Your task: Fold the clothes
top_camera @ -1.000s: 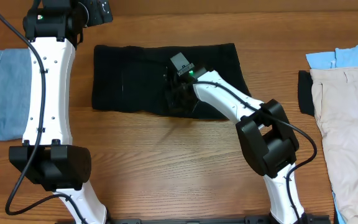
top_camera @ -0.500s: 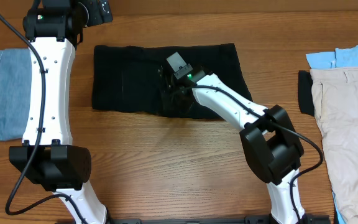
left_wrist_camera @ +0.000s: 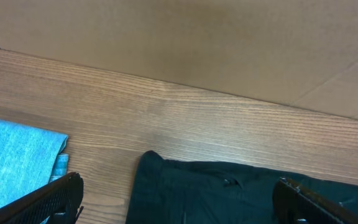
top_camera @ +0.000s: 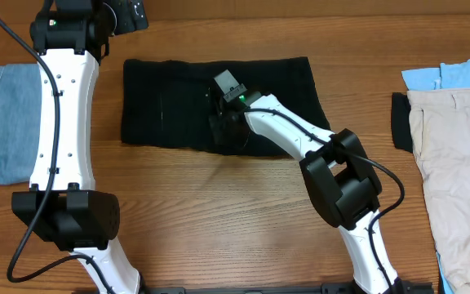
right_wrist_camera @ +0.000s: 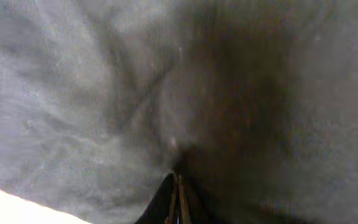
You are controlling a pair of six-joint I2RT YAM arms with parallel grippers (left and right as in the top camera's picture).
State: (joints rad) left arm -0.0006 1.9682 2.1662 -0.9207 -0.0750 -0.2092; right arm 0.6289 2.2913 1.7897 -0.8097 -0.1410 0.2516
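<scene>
The black garment [top_camera: 170, 102] lies spread flat at the back middle of the wooden table. My right gripper [top_camera: 223, 124] is down on its middle near the front hem. In the right wrist view its fingers [right_wrist_camera: 178, 190] are pressed together and pinch the black cloth [right_wrist_camera: 104, 93], which fills the frame. My left gripper [top_camera: 129, 15] is held high at the back left, open and empty. In the left wrist view its fingers [left_wrist_camera: 178, 186] are spread wide above the garment's left end [left_wrist_camera: 216, 193].
A folded denim piece [top_camera: 2, 122] lies at the left edge and shows light blue in the left wrist view [left_wrist_camera: 11, 155]. A beige garment [top_camera: 455, 163], a light blue one [top_camera: 455, 73] and a small black piece [top_camera: 400, 121] lie at the right. A brown wall [left_wrist_camera: 179, 37] stands behind.
My right gripper has slid a little to the left and back over the black garment, staying shut on the cloth. The left arm has not moved.
</scene>
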